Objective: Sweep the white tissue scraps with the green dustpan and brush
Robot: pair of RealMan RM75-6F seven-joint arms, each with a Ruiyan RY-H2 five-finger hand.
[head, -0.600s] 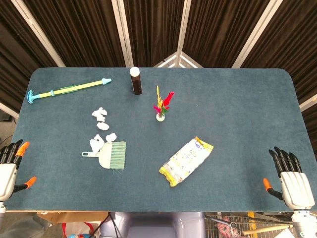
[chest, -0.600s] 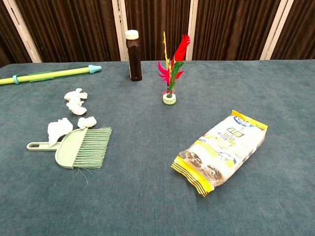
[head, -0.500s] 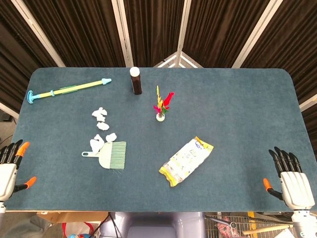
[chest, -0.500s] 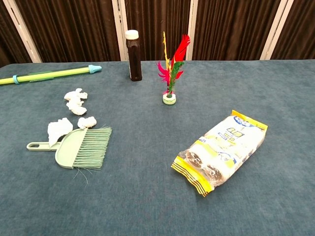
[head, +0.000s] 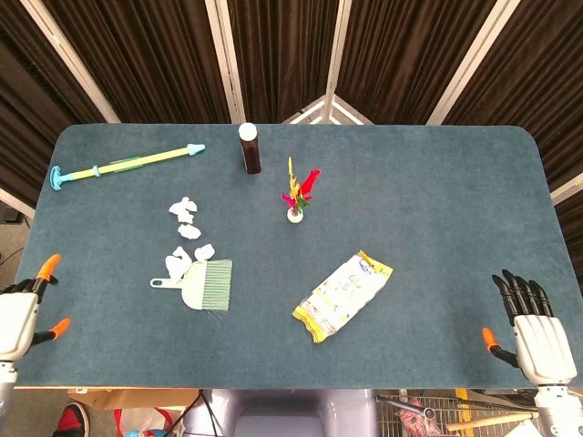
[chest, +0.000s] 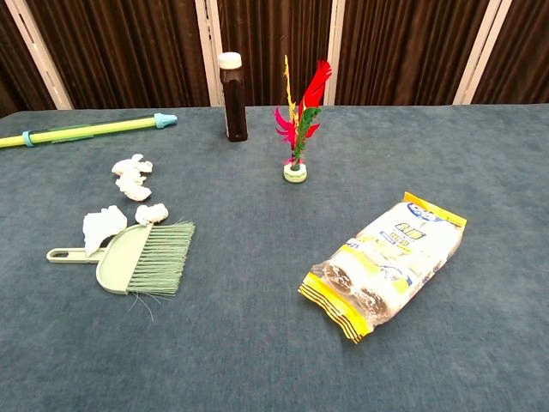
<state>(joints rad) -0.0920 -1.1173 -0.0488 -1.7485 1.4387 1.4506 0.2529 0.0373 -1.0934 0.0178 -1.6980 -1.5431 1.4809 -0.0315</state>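
Head view, looking straight down: a blue-grey felt table fills the frame, with dark curtains behind its far edge. The green dustpan lies flat in the left half of the table, its short handle pointing left, and the green brush lies on it with bristles fanned to the right. White tissue scraps sit in a loose cluster just beyond the dustpan — two touching or almost touching its far edge, the others a little further back. Near the far left corner lies a long yellow-and-blue stick toy. A dark bottle with a white cap stands upright near the far edge, and a feathered shuttlecock stands upright just right of it, nearer the middle. A yellow-edged scourer pack lies flat at a slant right of centre. The left hand moves above the near left corner, partly cut off by the frame edge; its orange-tipped fingers are apart and it holds nothing. The right hand sits at the near right corner, dark fingers spread, thumb out — also empty. Both hands are well apart from the dustpan.

Chest view, low across the table: the dustpan and brush lie at the near left, with scraps behind them. The bottle and shuttlecock stand at the back, the scourer pack lies at the right, and the stick toy lies far left. Neither hand shows here
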